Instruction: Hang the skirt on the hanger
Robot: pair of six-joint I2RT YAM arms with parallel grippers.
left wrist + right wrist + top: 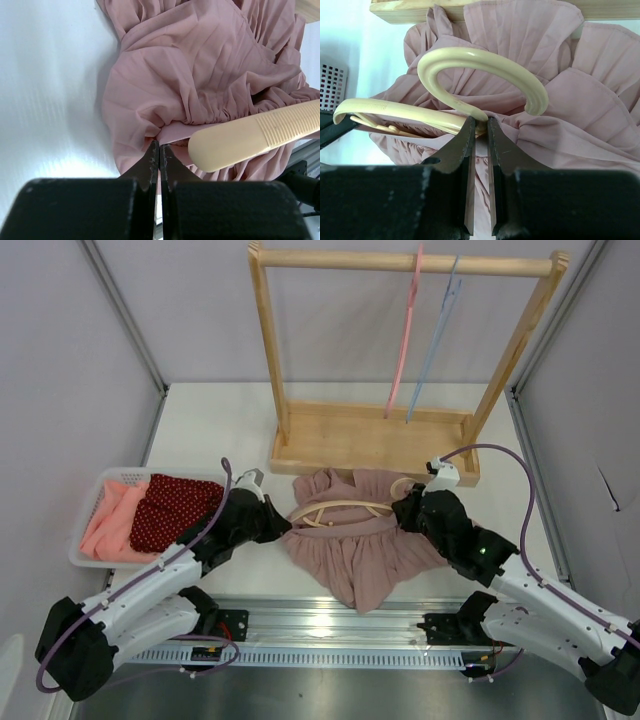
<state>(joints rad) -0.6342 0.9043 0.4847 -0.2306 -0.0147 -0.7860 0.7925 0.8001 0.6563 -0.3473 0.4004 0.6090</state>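
Dusty-pink pleated fabric skirt (365,545) spread on white surface (220,430) before wooden rack (370,435), cream plastic hanger (475,56) lying across it; left gripper (159,147) pinched shut on skirt's edge, right gripper (480,125) clamped on hanger's neck.

The table (215,435) is viewed from above and behind the arm bases by the fixed top camera, which is faced forward to the wooden rack (370,435). Each wrist view is taken very near and low, along the jaws of the left gripper (159,147) and of the right gripper (480,125). The skirt (365,555) and the hanger (330,508) are shared by all three views.
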